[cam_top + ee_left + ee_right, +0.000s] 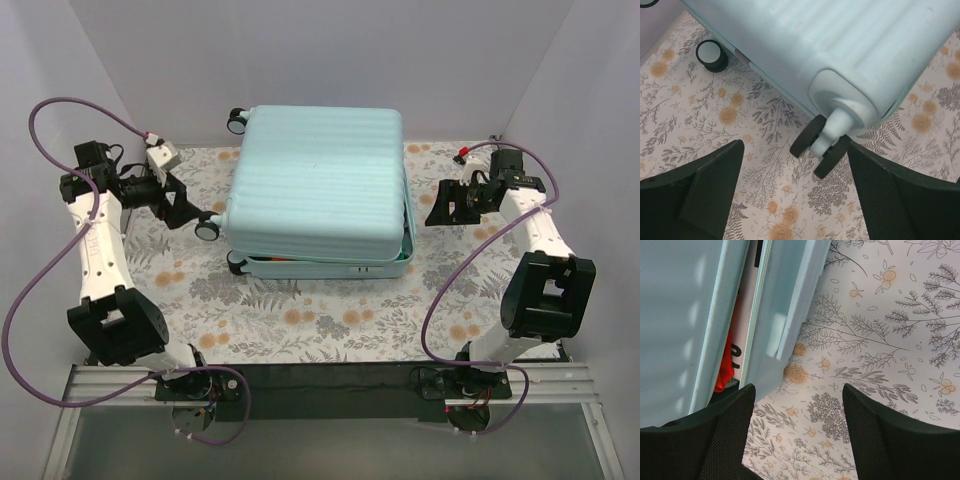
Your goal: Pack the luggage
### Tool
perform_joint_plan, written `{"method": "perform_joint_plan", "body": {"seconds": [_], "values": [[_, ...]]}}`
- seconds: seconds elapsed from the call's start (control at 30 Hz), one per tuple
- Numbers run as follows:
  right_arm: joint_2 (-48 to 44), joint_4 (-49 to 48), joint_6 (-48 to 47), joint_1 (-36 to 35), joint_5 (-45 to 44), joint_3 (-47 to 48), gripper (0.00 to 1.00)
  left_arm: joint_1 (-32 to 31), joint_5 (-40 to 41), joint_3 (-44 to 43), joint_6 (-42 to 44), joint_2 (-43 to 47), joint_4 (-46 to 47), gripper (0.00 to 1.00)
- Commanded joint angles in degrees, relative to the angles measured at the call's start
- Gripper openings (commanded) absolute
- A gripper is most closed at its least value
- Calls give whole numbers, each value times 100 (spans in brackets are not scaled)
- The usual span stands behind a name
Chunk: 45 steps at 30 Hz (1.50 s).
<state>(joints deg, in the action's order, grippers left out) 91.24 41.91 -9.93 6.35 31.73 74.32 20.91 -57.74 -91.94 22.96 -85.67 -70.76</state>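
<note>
The luggage [318, 185] lies flat mid-bench [300, 320], lid down but gaping along its near and right edges. Closing it seems the step in hand: press both sides evenly, and first tuck in whatever sits at the seam. The left hand [793, 150], spread wide and empty, hangs by a corner wheel [810, 135]; the right hand [799, 390], equally wide and empty, is beside the gap. Something white [747, 315] and something red [725, 365] show inside

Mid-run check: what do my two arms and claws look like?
The left arm and right arm have white links with chunky black joints. A purple cable loops along each. The left claw and right claw are black, with broad wedge-shaped fingers whose inner faces are mesh-textured.
</note>
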Motion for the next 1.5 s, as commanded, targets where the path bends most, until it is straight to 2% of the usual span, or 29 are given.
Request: {"method": "perform_joint_plan", "body": {"seconds": [0.0,0.23,0.67,0.97,1.13,1.23,1.27,1.33,1.37,1.47], "values": [[-72,28,-114,-2,158,29,76,-8,16,325,1614,471,-765,84],[-54,10,-70,-20,159,56,77,-253,183,809,2054,411,-404,84],[-133,10,-70,-55,132,-32,78,-869,807,1687,2388,349,1002,85],[-107,1,-53,-55,150,-58,78,-1062,939,1820,2169,261,1705,85],[-80,-25,-35,-55,150,-50,78,-1150,878,1785,2362,217,1654,84],[-63,-25,-26,-64,141,-23,78,-1203,931,1733,2590,200,1417,75],[-63,-34,-17,-64,150,-15,78,-1203,931,1689,2660,182,1225,66],[-45,-43,-17,-64,150,-6,78,-1203,905,1496,2827,147,969,56],[-54,-34,-17,-64,150,-6,78,-1194,843,1391,2863,112,689,49],[-71,-34,-17,-64,167,-14,78,-1203,641,944,3091,42,-22,13]]}}
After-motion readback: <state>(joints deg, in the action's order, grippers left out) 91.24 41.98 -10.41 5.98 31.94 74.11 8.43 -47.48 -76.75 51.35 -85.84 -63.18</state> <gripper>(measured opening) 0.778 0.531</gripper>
